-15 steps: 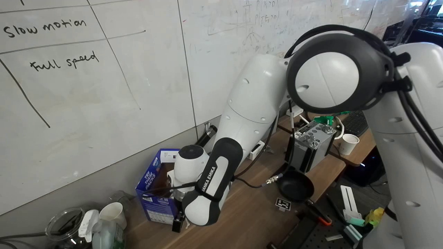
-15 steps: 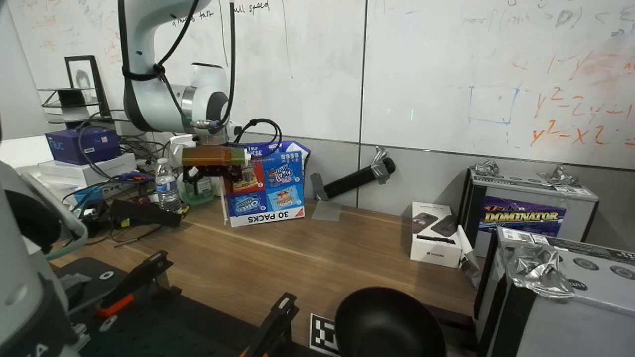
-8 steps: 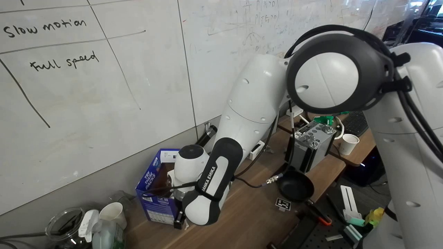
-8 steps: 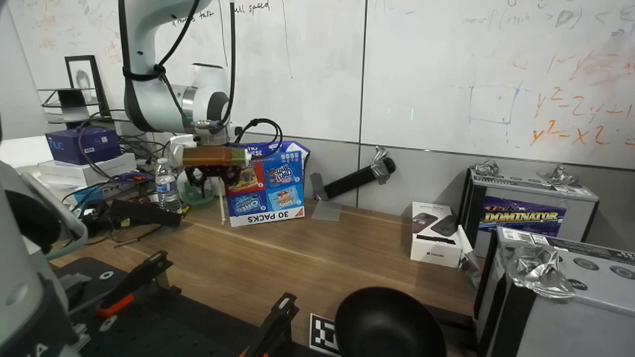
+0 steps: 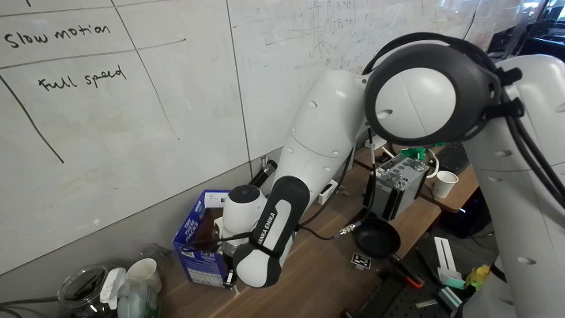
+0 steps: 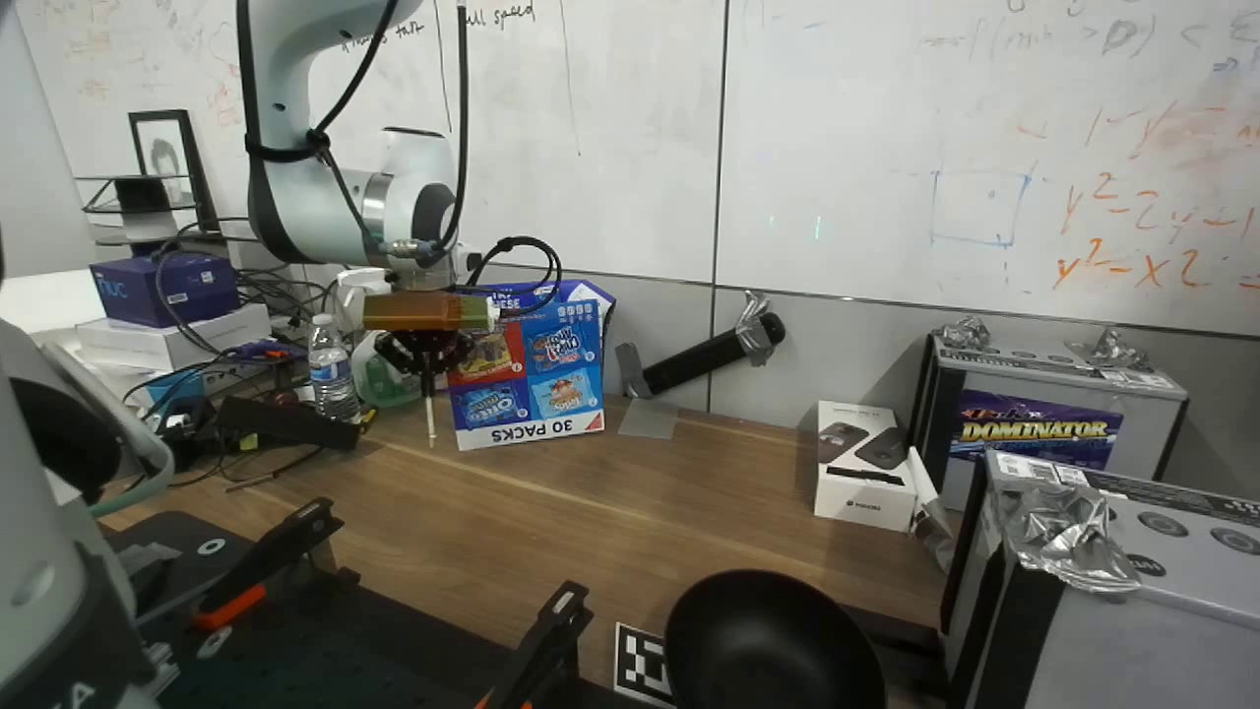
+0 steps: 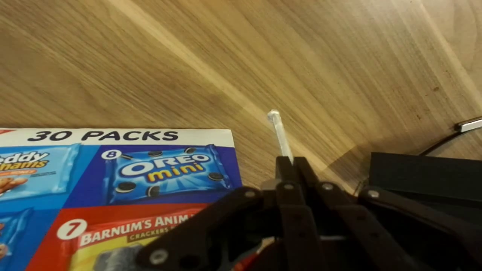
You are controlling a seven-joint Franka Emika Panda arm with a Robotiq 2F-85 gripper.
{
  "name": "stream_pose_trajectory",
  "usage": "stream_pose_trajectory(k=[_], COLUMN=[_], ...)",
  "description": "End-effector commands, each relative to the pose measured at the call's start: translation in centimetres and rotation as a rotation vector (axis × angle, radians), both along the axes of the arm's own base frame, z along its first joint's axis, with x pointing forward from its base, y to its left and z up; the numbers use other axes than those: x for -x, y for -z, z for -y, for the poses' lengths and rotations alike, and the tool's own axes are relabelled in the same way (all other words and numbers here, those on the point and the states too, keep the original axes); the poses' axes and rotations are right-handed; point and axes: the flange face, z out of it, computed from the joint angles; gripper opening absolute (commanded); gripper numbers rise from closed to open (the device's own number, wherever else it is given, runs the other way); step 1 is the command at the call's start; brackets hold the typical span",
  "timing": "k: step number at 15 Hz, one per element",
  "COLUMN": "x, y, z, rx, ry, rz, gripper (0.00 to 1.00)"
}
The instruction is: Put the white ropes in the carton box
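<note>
Jaws all but touching, we pinched the white rope (image 7: 281, 134) between them; its end dangled below, the box (image 7: 113, 192) just beside.

Smooth cardboard box (image 7: 113, 203); wood-grained table (image 7: 301, 67)

White rope (image 7: 281, 138), wrist view: end visible, section inside the gripper (image 7: 292, 165) hidden; carton box (image 7: 105, 205) cropped at left and lower edges; in an exterior view, its interior partly blocked by the arm (image 5: 326, 117), its label print (image 5: 205, 278) too small to read; frying pan (image 6: 778, 630) cut by the lower edge in an exterior view.
</note>
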Motion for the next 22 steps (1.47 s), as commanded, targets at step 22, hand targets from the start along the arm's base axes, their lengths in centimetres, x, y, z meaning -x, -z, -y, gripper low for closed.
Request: stream_pose_trajectory(k=[22], x=[1.8], y=[-13.2], z=[-8.9], rx=[0.461], ry=[0.227], rz=[0.384], gripper=[0.03])
